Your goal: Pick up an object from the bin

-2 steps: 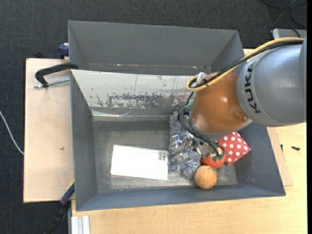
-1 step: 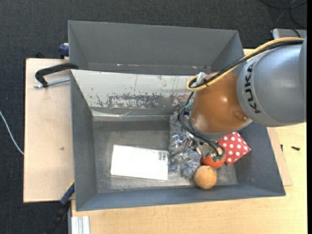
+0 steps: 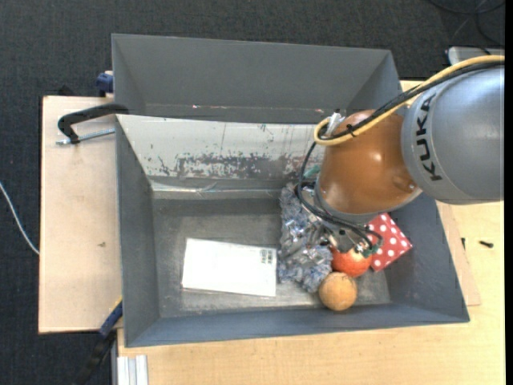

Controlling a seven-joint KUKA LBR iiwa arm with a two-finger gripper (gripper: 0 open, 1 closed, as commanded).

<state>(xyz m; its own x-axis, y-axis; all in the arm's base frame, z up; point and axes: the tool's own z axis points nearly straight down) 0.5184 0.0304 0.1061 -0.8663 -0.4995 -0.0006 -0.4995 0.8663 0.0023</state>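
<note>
In the grey bin [image 3: 240, 79], the gripper [image 3: 341, 239] hangs low over a red ball [image 3: 350, 261]. Nothing looks lifted yet. I cannot tell if it is open.

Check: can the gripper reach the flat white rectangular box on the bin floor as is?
Probably yes: the flat white rectangular box lies uncovered on the bin floor, with open space above; the crumpled grey-blue heap sits beside it.

White flat box [image 3: 229, 267], tan ball [image 3: 337, 291]
</note>
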